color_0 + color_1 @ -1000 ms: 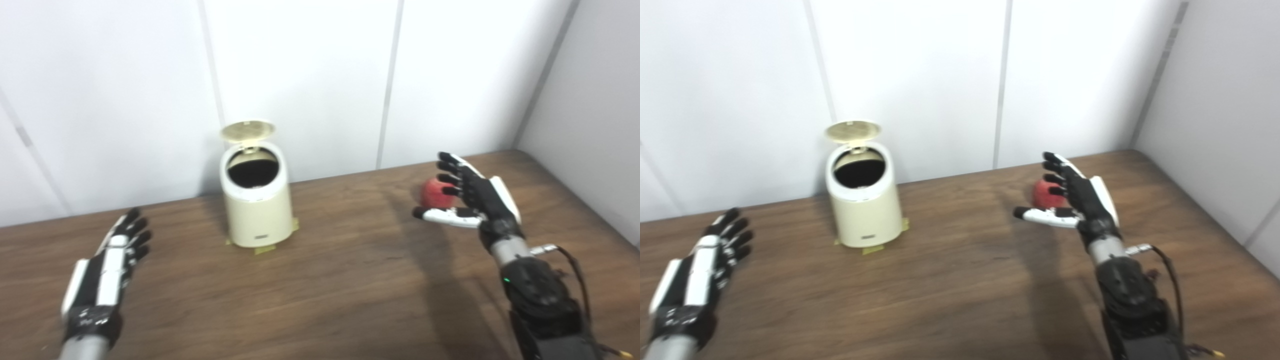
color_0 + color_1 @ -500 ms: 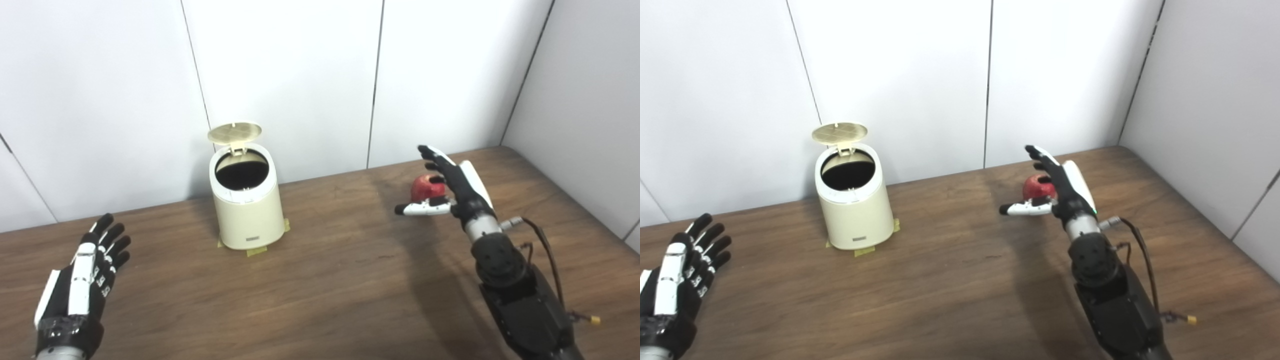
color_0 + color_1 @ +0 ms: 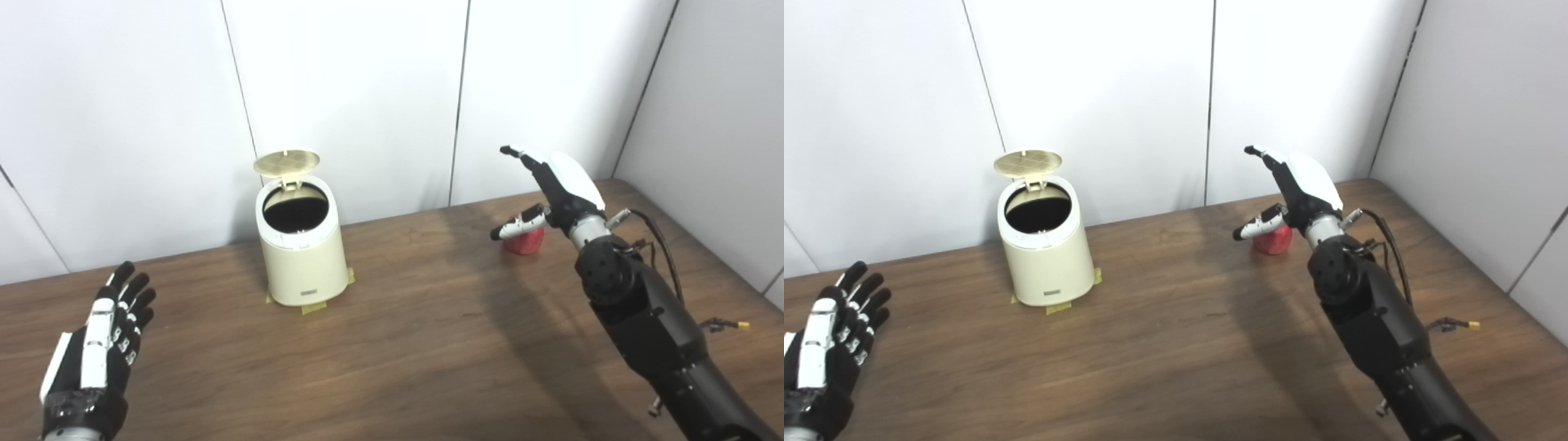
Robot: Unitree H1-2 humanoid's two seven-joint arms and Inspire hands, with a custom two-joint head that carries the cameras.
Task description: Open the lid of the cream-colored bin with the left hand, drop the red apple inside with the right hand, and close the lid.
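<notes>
Right hand (image 3: pixel 554 184) hovers spread and empty directly above the red apple (image 3: pixel 524 241), which sits on the desk (image 3: pixel 392 355). Well off to its left stands the cream-colored bin (image 3: pixel 301 252), lid (image 3: pixel 286 161) up. Left hand (image 3: pixel 98 349) waits open, nearer the bin.

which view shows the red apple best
The right eye view, slightly: the red apple shows its lower body on the table, with only its top crossed by the open right hand. In the left eye view the apple is much the same, with the thumb covering a little more.
</notes>
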